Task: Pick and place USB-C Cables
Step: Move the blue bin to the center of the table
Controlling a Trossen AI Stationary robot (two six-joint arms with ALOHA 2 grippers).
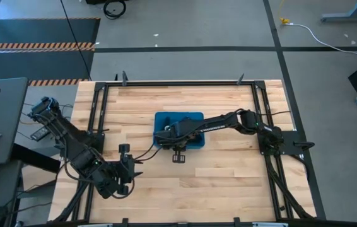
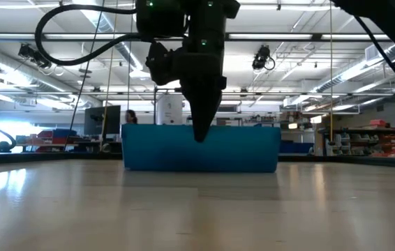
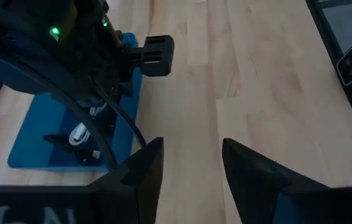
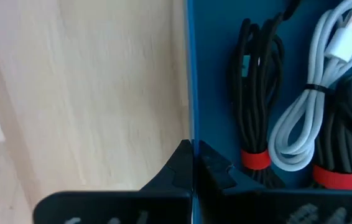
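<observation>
My right pincer (image 4: 193, 163) is clenched on the bin's (image 4: 188, 74) wall; the cables (image 4: 300, 112) lie inside. My left pincer (image 3: 188, 168) waits released, near-left. Gripping here, I pull on the wall and shift the bin.

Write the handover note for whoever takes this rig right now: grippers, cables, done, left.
Right gripper: shut on the blue bin's wall.
Left gripper: open, empty, parked over bare table at the near left.
Cables: white cable and at least two black cables with red ties lie in the bin.
Done: none visible on the table.
Left: confirm the count; the arm hides part of the bin.
</observation>
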